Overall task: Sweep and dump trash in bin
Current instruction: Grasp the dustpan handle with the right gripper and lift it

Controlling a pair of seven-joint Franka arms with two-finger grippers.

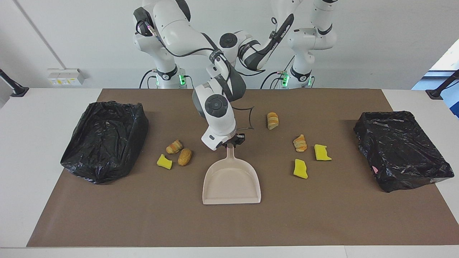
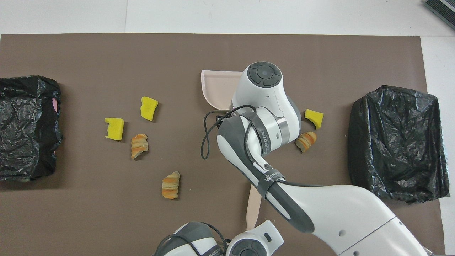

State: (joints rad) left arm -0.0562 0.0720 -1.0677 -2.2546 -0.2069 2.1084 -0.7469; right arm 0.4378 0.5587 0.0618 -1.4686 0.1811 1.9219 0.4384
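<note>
The beige dustpan (image 1: 231,181) lies flat mid-mat, its handle pointing toward the robots. My right gripper (image 1: 232,141) is closing on the end of that handle; its wrist hides most of the pan (image 2: 216,89) from above. Only the beige brush handle (image 2: 254,206) shows. Its near end runs under my left gripper (image 2: 250,229), which is shut on it low by the robots' edge. Trash lies on both sides: croissants (image 1: 273,120) (image 1: 300,143) and yellow chunks (image 1: 322,152) (image 1: 300,168) toward the left arm's end; a croissant (image 1: 174,146), a bread piece (image 1: 185,157) and a yellow chunk (image 1: 164,162) toward the right arm's end.
Two bins lined with black bags stand at the mat's ends, one (image 1: 104,141) at the right arm's end, one (image 1: 401,150) at the left arm's end. The brown mat (image 1: 229,225) covers most of the white table. The right forearm (image 2: 320,209) overhangs the mat near the robots.
</note>
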